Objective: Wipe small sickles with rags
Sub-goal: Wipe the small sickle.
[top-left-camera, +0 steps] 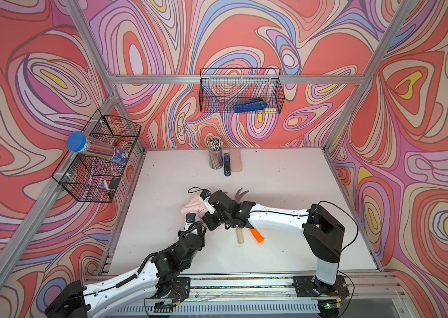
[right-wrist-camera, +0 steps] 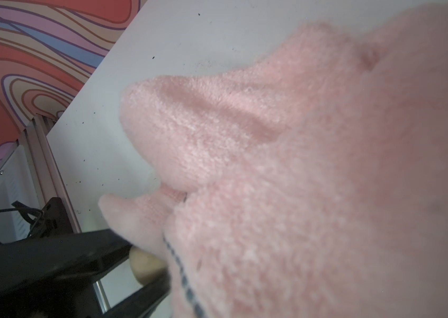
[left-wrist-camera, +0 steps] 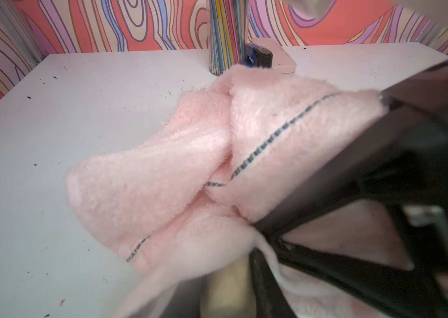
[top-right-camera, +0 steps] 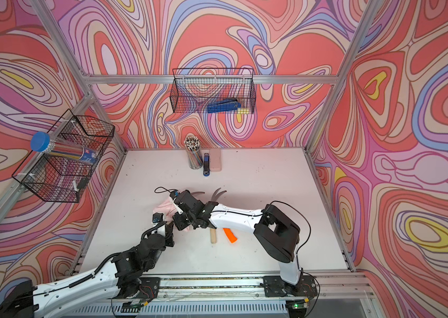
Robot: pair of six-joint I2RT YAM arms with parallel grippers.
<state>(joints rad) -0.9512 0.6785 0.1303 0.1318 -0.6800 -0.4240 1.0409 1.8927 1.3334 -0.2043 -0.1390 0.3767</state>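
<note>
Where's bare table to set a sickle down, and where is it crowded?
Bare: the table's right side, between the orange-handled sickle and the right frame rail; the far left corner, left of the pencil cup; the front strip, nearer than the sickle handles. Crowded: the middle, around the rag and the wooden-handled sickle.

Right gripper (top-right-camera: 180, 220) and left gripper (top-right-camera: 168, 223) meet at pink rag (top-right-camera: 162, 207); fingers mostly hidden, seemingly clamped. Third sickle (top-right-camera: 198, 193): blade juts beyond right gripper's fingers. Wooden-handled sickle (top-right-camera: 213, 236) and orange-handled sickle (top-right-camera: 230, 235) lie just right of the fingers.
</note>
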